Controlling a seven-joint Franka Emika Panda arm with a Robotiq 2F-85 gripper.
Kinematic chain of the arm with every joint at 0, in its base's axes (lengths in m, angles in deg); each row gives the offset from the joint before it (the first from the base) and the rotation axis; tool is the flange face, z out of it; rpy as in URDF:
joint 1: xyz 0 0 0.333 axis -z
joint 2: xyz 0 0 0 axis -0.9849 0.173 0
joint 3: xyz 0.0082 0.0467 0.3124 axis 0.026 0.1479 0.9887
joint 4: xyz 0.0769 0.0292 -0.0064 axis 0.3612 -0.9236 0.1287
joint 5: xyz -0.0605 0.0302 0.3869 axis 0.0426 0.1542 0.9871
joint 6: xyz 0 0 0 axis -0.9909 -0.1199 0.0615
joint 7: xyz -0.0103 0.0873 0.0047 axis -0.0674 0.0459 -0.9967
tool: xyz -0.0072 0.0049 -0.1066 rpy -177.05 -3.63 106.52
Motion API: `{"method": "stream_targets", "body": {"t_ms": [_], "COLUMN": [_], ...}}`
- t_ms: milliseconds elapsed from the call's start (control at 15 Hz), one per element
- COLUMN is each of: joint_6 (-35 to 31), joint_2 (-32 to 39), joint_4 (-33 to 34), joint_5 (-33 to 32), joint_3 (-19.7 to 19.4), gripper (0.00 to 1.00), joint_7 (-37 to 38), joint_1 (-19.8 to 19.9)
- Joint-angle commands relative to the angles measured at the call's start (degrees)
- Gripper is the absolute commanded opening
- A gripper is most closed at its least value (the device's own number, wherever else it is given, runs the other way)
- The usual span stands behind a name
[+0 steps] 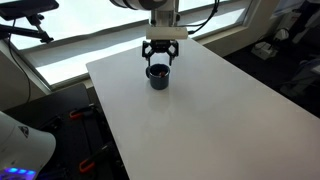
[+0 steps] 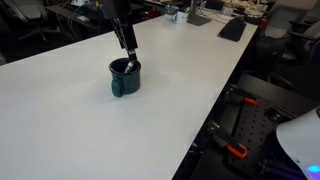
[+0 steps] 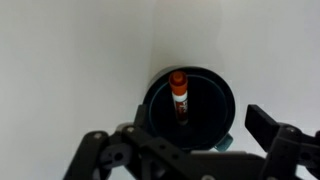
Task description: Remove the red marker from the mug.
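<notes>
The dark navy mug (image 3: 212,100) stands on the white table and fills the lower middle of the wrist view. The red marker (image 3: 179,92) stands inside it, red cap up, leaning on the inner wall. My gripper (image 3: 185,140) is open and hangs right above the mug, with one finger on each side of the rim and nothing between them. In both exterior views the mug (image 1: 158,78) (image 2: 124,80) sits under the gripper (image 1: 160,57) (image 2: 129,52). A red bit of the marker (image 1: 158,70) shows at the rim.
The white tabletop (image 1: 190,120) is wide and bare around the mug. Its edges drop off to the floor. Desks with keyboards and clutter (image 2: 230,25) stand beyond the far end. A window sill (image 1: 70,50) runs behind the table.
</notes>
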Motion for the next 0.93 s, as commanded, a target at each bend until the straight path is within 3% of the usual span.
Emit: {"method": "stream_targets", "body": {"t_ms": [0,333,667,800,867], "joint_6": [-4.1,-2.1,-0.8,0.4,1.0], "joint_2": [2.9,6.6,8.1,8.1,7.7], "joint_4": [2.3,6.3,7.7,7.7,7.5], "joint_5": [-0.6,0.3,0.5,0.4,0.2], "joint_3": [1.2,1.5,1.5,1.5,1.4], "gripper": [1.0,1.0,0.82,0.78,0.81], "joint_7": [-2.3,-1.7,-1.1,-0.4,0.1], "joint_1": [-0.1,0.3,0.6,0.4,0.2]}}
